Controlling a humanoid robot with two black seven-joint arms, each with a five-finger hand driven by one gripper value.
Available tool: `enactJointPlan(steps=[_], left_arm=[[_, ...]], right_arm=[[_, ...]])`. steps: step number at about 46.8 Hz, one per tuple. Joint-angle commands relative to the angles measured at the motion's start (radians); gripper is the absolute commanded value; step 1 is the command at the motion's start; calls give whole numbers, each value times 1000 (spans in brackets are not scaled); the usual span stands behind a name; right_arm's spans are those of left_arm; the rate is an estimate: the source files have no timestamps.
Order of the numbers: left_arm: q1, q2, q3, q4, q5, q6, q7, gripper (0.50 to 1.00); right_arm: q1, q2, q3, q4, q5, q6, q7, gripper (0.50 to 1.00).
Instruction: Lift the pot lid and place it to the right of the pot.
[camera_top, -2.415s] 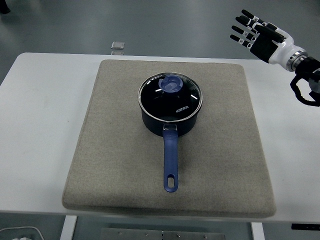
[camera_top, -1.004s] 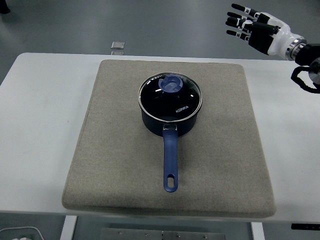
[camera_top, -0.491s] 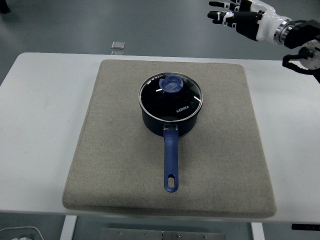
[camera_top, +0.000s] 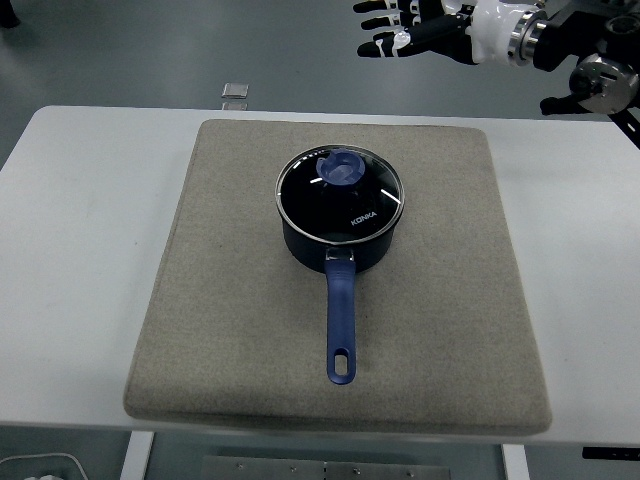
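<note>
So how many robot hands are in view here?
1. The right hand hovers at the top right, fingers spread, above and behind the lidded pot. The left isn't in view.

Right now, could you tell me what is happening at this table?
A dark blue pot sits on a grey mat on the white table, its long handle pointing toward the near edge. The glass lid is on the pot, untouched. The robot's right hand is up at the picture's top, beyond the table's far edge, with fingers spread and nothing in it. It is well short of the lid's blue knob, so the lift has not begun. The left arm is out of view.
</note>
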Motion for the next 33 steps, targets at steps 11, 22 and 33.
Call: enactJointPlan(steps=[11,22,33], left_arm=[[0,0,0,0,0,0,2,1000],[0,0,0,0,0,0,2,1000],[0,0,0,0,0,0,0,1000]], right_arm=[[116,-1,-176,73,-87,6,2,921],[184,11,-288,100,-221,42,2,921],[210,25,-354,146,-373,72,2,921]])
